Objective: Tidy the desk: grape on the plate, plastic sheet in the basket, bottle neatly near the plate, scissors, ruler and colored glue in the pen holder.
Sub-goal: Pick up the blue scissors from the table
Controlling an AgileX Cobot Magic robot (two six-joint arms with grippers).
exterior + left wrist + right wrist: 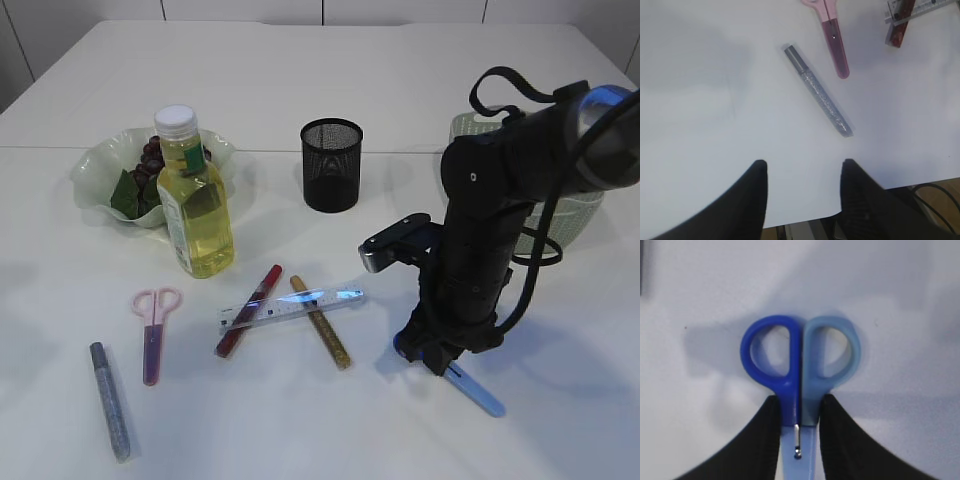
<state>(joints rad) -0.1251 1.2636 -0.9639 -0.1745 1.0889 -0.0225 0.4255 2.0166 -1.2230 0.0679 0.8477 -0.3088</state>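
Blue scissors lie on the table, and my right gripper is part open around their neck just below the handle loops; their blade tip pokes out under the arm. My left gripper hangs open over bare table near a silver glue pen. Pink scissors, a clear ruler, red glue and gold glue lie mid-table. The bottle stands by the plate, which has the grape on it. The black pen holder stands behind. The plastic sheet is out of view.
The pale green basket stands behind my right arm, partly hidden by it. The ruler rests across the red and gold glue pens. The table's near edge runs just under my left gripper.
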